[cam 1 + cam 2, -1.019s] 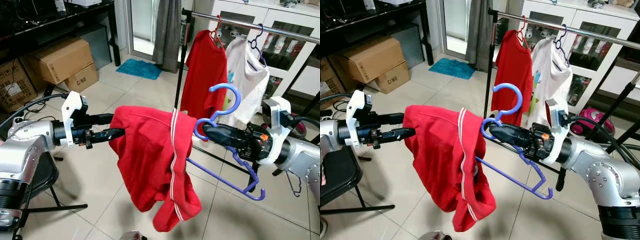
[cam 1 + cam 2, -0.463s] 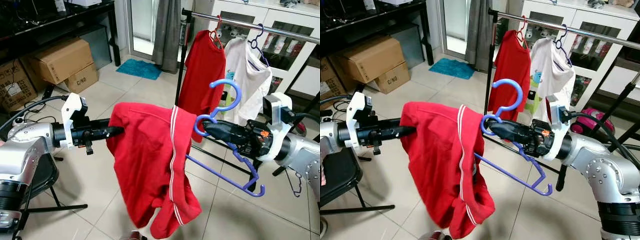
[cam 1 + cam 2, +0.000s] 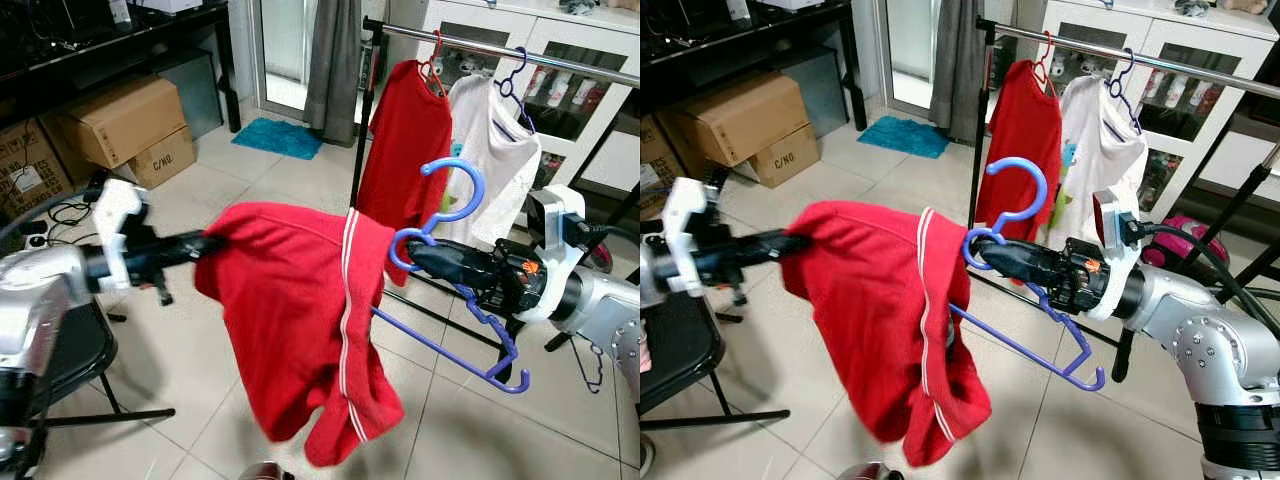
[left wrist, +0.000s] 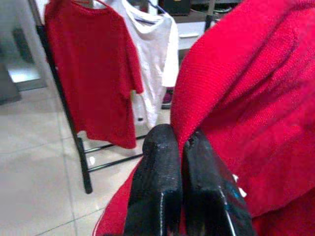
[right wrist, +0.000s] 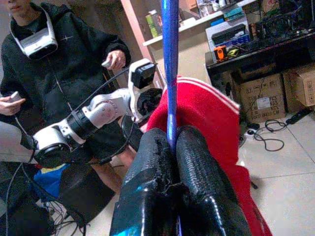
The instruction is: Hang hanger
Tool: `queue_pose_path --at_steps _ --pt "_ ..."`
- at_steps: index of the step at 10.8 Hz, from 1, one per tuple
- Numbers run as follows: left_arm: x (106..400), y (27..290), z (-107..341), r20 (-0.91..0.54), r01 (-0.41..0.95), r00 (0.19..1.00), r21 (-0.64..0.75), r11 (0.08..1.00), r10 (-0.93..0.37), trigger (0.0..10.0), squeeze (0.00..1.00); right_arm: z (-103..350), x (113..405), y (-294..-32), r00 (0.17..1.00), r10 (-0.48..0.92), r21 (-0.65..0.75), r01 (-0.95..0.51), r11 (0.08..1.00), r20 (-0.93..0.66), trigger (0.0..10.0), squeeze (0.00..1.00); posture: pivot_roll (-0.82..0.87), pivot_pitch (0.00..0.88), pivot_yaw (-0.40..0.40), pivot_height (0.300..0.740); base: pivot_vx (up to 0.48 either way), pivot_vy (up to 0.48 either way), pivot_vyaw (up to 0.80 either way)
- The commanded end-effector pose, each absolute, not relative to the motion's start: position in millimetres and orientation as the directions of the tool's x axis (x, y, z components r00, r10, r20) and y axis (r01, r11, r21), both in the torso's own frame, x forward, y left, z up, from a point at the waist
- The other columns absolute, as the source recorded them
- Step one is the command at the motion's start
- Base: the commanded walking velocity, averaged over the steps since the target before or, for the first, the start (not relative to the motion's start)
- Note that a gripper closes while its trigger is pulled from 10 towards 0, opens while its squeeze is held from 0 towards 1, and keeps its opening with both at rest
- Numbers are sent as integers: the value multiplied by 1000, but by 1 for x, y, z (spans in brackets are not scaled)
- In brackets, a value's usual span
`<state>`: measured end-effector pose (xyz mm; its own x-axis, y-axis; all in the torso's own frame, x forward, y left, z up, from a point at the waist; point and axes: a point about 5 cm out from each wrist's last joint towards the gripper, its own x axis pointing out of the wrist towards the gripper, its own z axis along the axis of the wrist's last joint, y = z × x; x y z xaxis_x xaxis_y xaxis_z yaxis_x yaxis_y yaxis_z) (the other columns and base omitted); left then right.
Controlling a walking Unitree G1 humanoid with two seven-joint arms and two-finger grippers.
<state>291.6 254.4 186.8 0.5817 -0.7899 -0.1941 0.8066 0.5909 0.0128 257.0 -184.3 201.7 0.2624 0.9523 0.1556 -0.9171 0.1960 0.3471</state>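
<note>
Cardboard boxes [image 3: 125, 120] sit on the tiled floor at far left, below a dark desk [image 3: 110, 40]. In front of them the left gripper [image 3: 205, 245] reaches toward the middle of the scene, its arm blurred. Its two black fingers [image 4: 160, 162] are pressed together, pinching the upper left edge of a red shirt [image 3: 300, 320]. In the left wrist view the red cloth fold sits squeezed between the fingertips.

The shirt is stretched between the two grippers and sags down in the middle, well above the floor, with a white stripe running down its right part. Its right edge is draped over a blue hanger [image 3: 450, 290].

The hanger is held out in the air, in front of and below the clothes rail [image 3: 500, 45], not hooked on it. Its hook curls upward and its long bar slants down to the right. The right gripper [image 3: 420, 262] comes in from the right, fingers clamped tight around the hanger's neck just beneath the hook. The right wrist view shows the blue stem squeezed between the closed fingers [image 5: 194, 162], and beyond it a person [image 5: 64, 59] in a dark hoodie holding controllers.

Behind, on the rail, hang a second red shirt [image 3: 410, 150] and, just right of it, a white shirt [image 3: 495, 160]. White cabinets [image 3: 560, 60] stand behind the rail.
</note>
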Motion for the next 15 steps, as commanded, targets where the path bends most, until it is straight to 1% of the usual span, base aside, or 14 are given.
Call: queue_pose_path --at_steps 1,5,11,12,13,14,15 --pt "290 263 190 -196 782 615 27 623 -764 0 0 214 259 -190 268 943 306 -931 200 200 10000 0 98 0 0 740 0 0 0" --pt "287 285 189 -214 717 688 53 695 -693 0 0 214 260 -194 279 939 305 -929 211 201 10000 0 99 0 -4 740 0 0 0" --pt "282 298 190 -225 675 728 69 735 -648 0 0 215 261 -198 290 936 302 -927 223 200 10000 0 99 0 -6 740 0 0 0" --pt "282 297 189 -227 676 727 68 734 -648 0 0 215 262 -198 290 936 301 -927 222 201 10000 0 100 0 -7 740 0 0 0" --pt "282 289 186 -248 695 706 64 716 -663 3020 0 214 263 -196 285 937 301 -928 218 202 10000 0 103 0 -11 740 0 0 0" --pt "283 283 184 -249 712 691 72 699 -678 10000 0 214 263 -194 283 938 301 -929 215 203 10000 0 103 0 -11 740 0 0 0" --pt "285 281 185 -220 713 695 85 696 -685 10000 1000 214 263 -193 282 938 300 -929 214 203 10000 0 102 0 -8 740 0 0 0"
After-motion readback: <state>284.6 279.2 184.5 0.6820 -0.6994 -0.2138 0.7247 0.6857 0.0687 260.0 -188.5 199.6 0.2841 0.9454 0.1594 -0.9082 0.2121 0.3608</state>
